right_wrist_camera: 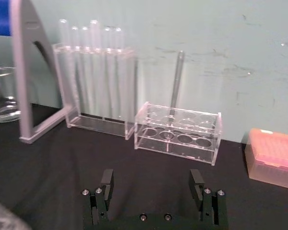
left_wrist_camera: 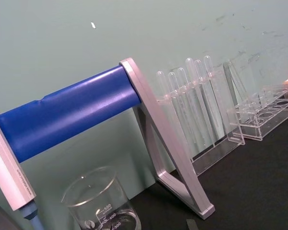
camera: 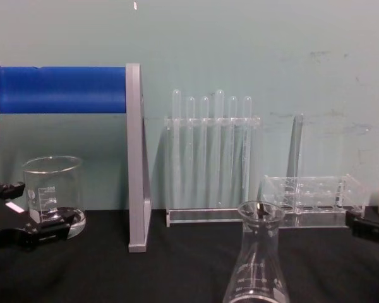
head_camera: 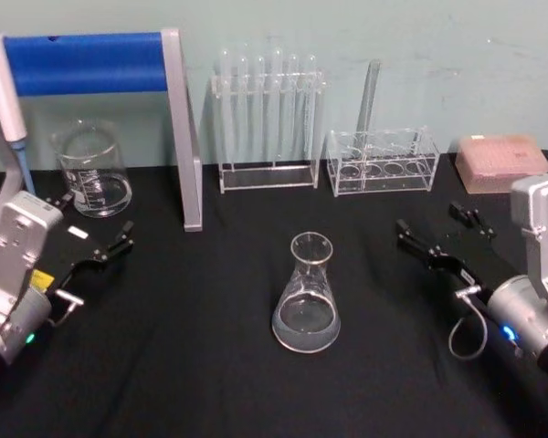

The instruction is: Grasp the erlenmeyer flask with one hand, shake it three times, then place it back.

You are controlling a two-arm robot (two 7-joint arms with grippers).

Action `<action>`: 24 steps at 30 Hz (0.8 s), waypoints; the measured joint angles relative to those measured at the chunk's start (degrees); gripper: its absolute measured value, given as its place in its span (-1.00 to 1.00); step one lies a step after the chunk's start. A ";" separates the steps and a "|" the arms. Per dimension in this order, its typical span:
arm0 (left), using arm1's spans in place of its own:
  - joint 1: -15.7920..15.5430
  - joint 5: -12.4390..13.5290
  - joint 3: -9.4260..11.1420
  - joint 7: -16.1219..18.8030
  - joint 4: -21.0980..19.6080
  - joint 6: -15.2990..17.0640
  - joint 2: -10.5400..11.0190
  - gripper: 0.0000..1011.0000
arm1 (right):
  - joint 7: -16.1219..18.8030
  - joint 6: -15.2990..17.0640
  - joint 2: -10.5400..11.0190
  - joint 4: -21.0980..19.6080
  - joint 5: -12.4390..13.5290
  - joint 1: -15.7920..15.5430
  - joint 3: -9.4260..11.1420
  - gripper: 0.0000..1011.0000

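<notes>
1. a lab bench setup: a black-covered table (head_camera: pixel 210 365) against a plain pale green wall (head_camera: pixel 420 55).
2. glassware marks it: an erlenmeyer flask (head_camera: pixel 306 297), a graduated beaker (head_camera: pixel 93 171), and test tubes (head_camera: pixel 267 91) upright in a clear rack.
3. a pipette (head_camera: pixel 5 100) hangs on a blue-barred stand (head_camera: pixel 82 62); a pink tip box (head_camera: pixel 500 162) sits beside a second clear rack (head_camera: pixel 382 162).

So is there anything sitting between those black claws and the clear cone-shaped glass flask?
Nothing visible: bare black tablecloth separates the clear conical flask from the open left gripper and the open right gripper.
</notes>
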 joint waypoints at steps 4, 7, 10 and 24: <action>0.00 0.00 0.00 0.00 0.00 0.00 0.00 0.98 | -0.49 0.55 -1.61 3.13 -0.85 2.60 -0.04 0.98; 0.00 0.00 0.00 0.00 0.01 0.00 0.00 0.98 | -0.74 0.91 -2.54 5.14 -1.54 4.06 -0.07 0.98; 0.00 0.00 0.00 0.00 0.00 0.00 0.00 0.98 | -0.76 1.12 -3.22 6.39 -2.16 5.04 0.00 0.98; 0.00 0.00 0.00 0.00 0.00 0.00 0.00 0.98 | -1.02 1.80 -4.21 7.43 -3.33 5.67 0.57 0.98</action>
